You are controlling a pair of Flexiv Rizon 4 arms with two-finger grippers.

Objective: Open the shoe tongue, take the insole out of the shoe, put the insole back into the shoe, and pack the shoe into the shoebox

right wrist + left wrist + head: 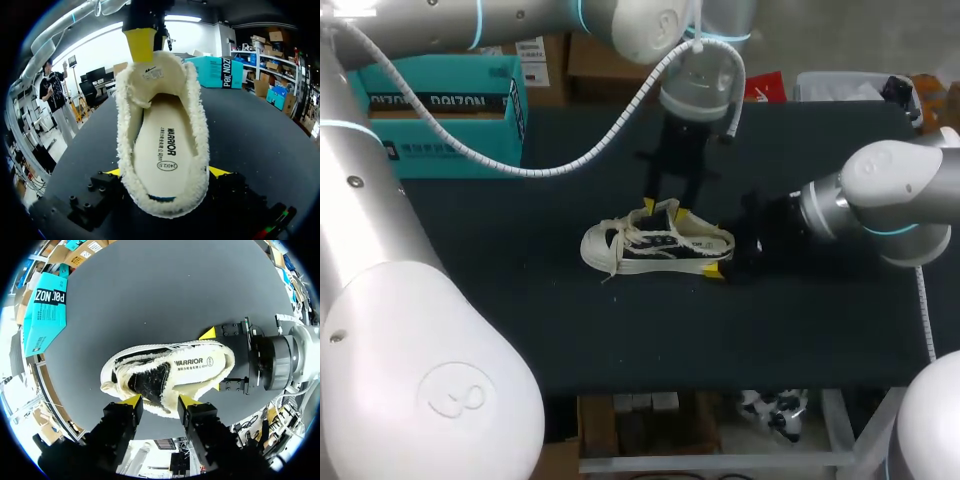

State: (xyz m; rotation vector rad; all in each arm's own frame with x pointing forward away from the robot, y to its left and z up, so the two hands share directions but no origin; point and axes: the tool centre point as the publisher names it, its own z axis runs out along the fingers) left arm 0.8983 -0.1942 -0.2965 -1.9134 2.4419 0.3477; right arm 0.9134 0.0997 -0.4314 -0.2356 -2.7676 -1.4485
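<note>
Head view: black-and-white fleece-lined sneaker is clamped at its heel by right end effector, likely steadied for the open-fingered left end effector.

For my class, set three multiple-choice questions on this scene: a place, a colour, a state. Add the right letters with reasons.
1. Where is the insole relative to the shoe?
A. beside it
B. inside it
C. under it

2. What colour is the shoebox?
A. red
B. white
C. teal

3. The right claw is:
A. shut on the shoe's heel
B. open, clear of the shoe
C. shut on the shoebox

Answers: 1 B, it lies in the shoe's opening; 2 C, its walls are teal; 3 A, a yellow tip presses each side of the heel.
</note>
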